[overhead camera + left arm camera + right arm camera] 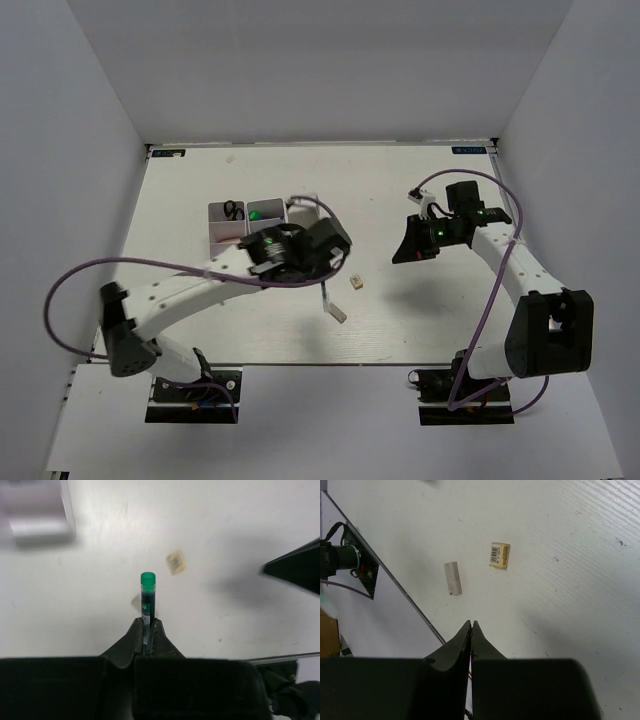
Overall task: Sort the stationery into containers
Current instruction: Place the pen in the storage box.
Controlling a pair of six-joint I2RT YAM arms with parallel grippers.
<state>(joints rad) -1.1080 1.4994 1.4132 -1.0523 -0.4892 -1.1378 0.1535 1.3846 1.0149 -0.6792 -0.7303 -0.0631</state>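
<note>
The left hand [148, 626] is clamped tight on a black marker [147, 602]. Its two dark, wedge-shaped fingers pinch the round barrel near its lower end, and the glossy green cap [148, 579] points away from the wrist over the table [240, 540]. The marker hangs well above the surface. Just beside the barrel a small grey eraser [135, 600] peeks out, blurred. A little further off lies a beige eraser [175, 562], a squarish block apart from the marker. In the overhead view this hand sits just to the right of the containers [225, 232], pale boxy plastic trays with thin walls. One compartment holds black-handled scissors [232, 210], and the one beside it holds something green [254, 214].

The right hand [471, 625] is closed all the way, its tapered black fingers meeting tip to tip with nothing between them. It hangs over the white, finely ribbed table, well apart from the trays. Beyond its tips lie the grey eraser, a plain matte oblong, and the beige one, which carries a printed barcode label.
</note>
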